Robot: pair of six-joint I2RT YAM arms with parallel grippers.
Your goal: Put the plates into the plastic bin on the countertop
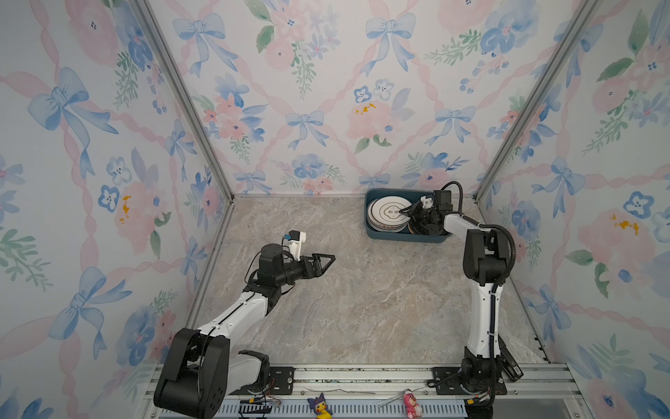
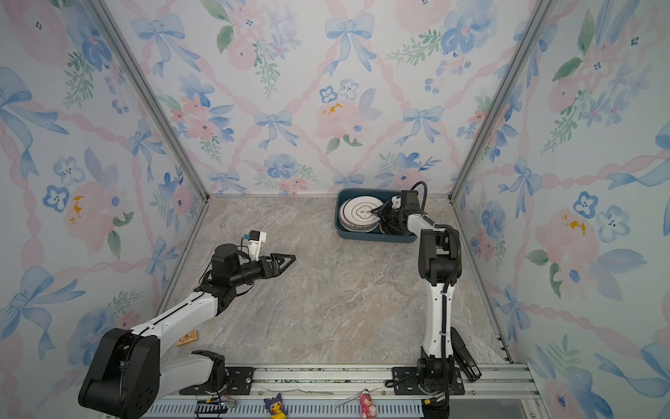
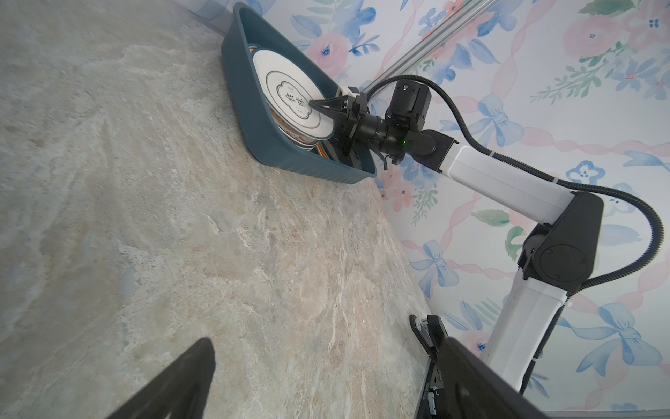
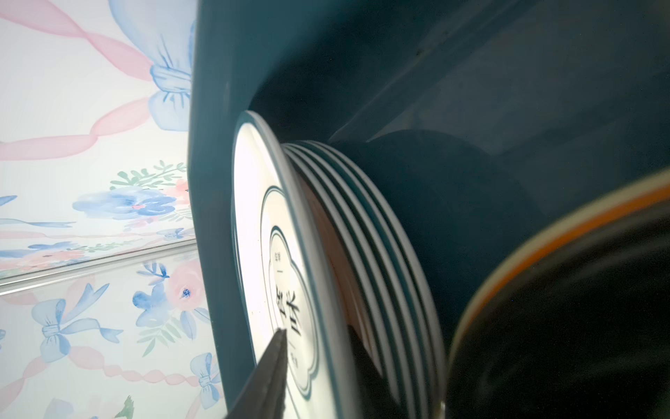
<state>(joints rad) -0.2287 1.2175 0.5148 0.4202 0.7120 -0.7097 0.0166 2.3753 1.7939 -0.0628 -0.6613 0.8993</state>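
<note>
Near side, 9 o'clock of the countertop: left gripper hovers, jaws spread wide, holding nothing. No plate seen on the bare top. Far, 1 o'clock, by the back wall: plastic bin. Inside it, white plates stacked at its 9 o'clock end, cloud-emblem plate on top, slightly tilted. Black orange-rimmed plate at the 3 o'clock end. Right gripper straddles the top plate's 3 o'clock rim, one finger above, one below; pinching or let go, cannot tell. Step, judged: setting down what looks like the last plate. Next calls for parted jaws, then a pull-back toward 3 o'clock without dragging the rim.
</note>
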